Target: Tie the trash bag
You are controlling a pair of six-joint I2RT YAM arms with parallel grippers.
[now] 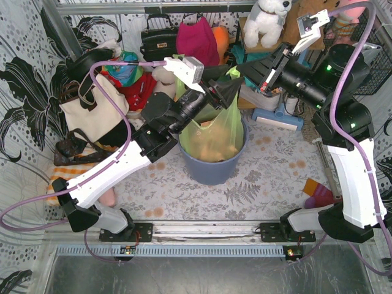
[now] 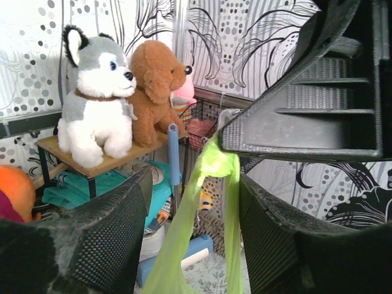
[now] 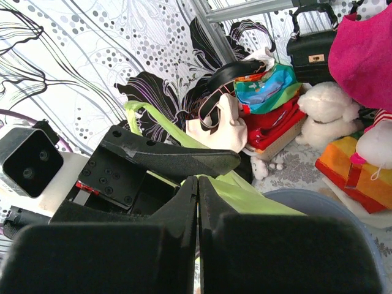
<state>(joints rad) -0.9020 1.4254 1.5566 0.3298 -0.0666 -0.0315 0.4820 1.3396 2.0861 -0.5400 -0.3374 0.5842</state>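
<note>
The lime-green trash bag sits in the blue-grey round bin, with brown scraps showing through. Its top is pulled up into a thin strip. My right gripper is shut on that strip above the bin; in the right wrist view the gripper has its jaws pressed together with green plastic beside them. My left gripper is open just below and left of it. In the left wrist view two green strands hang between the left gripper's spread fingers, without being pinched.
A white tote bag with black straps lies at the left. A black handbag, a pink bag and plush toys line the back. A husky plush and a brown plush dog sit on a stool.
</note>
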